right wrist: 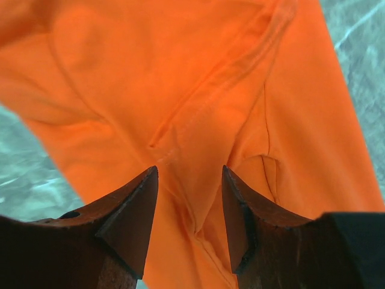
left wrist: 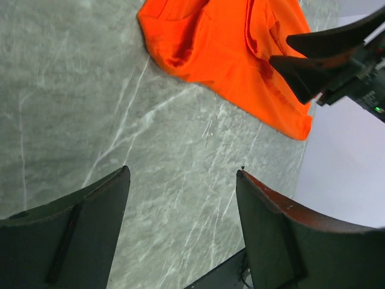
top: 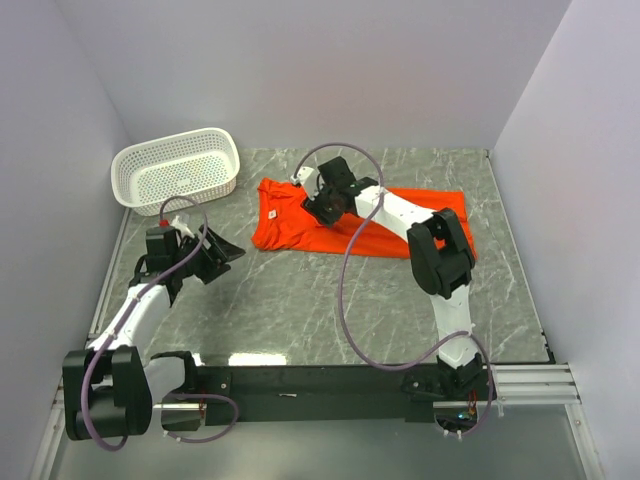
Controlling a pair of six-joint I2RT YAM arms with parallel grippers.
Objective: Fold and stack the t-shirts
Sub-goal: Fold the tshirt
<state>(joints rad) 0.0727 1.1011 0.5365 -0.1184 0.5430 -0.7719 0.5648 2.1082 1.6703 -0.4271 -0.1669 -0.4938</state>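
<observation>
Marble table (top: 300, 300) | left end effector (left wrist: 181, 173) wide open, empty | right end effector (right wrist: 189, 171) parted over t-shirt (top: 285, 225)

A bright orange-red short-sleeved t-shirt (top: 285, 225) lay flat but creased along its seams near the far edge of the table (top: 300, 310), stretched lengthwise from mid-table toward the right edge.

— What sort of place was it?
— A robot test cell in a lab, not a home.
— What showed that?
— Plain pale lilac panel walls (top: 300, 70) boxed in a grey marble-patterned tabletop (top: 300, 300), which lay under the left gripper (left wrist: 181, 173)'s jaws. At the table's near edge, white-and-black robot arms (top: 440, 250) were bolted to a black metal base rail (top: 320, 380).
</observation>
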